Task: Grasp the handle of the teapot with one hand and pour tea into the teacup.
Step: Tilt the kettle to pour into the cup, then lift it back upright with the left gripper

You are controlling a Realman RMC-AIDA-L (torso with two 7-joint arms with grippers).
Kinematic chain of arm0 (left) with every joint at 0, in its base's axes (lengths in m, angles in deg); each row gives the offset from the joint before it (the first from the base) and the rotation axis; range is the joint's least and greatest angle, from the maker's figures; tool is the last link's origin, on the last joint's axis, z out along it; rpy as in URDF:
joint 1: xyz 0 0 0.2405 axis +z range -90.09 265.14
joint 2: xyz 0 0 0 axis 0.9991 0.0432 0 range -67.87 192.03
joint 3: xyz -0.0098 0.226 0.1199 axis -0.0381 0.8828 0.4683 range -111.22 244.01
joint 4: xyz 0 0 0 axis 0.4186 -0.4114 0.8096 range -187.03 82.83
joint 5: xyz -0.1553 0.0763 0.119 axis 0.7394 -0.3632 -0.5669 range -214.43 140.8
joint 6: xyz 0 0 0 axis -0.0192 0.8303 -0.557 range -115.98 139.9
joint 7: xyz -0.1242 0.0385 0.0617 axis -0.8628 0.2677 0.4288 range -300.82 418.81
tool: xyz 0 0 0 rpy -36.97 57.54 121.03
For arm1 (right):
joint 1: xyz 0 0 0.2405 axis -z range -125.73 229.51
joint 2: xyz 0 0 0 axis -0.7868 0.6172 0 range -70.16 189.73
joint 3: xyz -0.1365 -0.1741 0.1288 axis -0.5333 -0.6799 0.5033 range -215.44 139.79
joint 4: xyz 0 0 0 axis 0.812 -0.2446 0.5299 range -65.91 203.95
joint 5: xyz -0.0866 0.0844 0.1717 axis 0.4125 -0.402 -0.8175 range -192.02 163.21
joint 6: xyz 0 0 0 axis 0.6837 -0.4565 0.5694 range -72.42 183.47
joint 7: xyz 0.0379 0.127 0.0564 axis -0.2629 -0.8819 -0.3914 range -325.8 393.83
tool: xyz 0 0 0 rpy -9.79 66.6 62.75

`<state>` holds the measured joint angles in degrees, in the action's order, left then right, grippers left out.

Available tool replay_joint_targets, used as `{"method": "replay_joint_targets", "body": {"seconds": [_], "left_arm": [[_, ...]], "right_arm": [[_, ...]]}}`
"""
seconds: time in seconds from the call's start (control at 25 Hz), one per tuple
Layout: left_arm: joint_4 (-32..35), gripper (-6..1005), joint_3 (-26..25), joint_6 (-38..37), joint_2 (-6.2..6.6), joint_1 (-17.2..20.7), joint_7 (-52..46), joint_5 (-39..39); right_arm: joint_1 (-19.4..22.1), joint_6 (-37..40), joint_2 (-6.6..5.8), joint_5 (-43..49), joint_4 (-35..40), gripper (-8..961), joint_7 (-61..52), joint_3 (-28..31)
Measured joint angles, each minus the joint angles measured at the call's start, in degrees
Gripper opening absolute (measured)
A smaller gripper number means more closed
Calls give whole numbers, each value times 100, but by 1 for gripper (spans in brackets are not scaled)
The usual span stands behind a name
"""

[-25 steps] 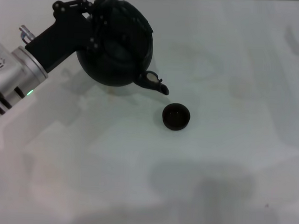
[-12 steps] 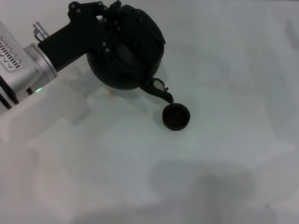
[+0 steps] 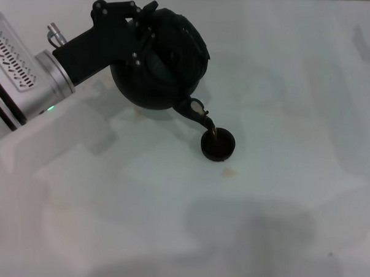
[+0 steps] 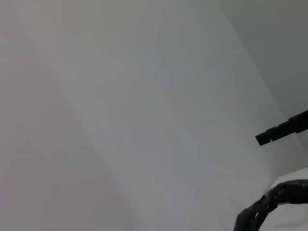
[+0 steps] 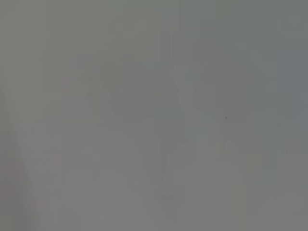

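Teapot (image 3: pixel 158 67) hanging tipped from the left gripper (image 3: pixel 141 27), spout out to its right and nearer, directly above the cup (image 3: pixel 218 145) on the table (image 3: pixel 293 198).

The left arm (image 3: pixel 21 85) is a silver-grey metal cylinder with a white vented panel of slanted slots, a dark seam band, a small green light and a short metal stub; its left gripper (image 3: pixel 136 27) is matte black, angular, studded with small pale screws
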<state>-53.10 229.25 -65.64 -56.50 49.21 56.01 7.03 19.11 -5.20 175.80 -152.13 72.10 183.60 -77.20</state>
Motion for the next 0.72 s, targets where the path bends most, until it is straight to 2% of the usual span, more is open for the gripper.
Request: {"method": "replay_joint_targets", "body": {"seconds": [0.72], "left_arm": [[3, 122, -39, 124, -25, -53, 140, 9]], "right_arm": [[0, -43, 0, 0, -40, 864, 0, 0]]}}
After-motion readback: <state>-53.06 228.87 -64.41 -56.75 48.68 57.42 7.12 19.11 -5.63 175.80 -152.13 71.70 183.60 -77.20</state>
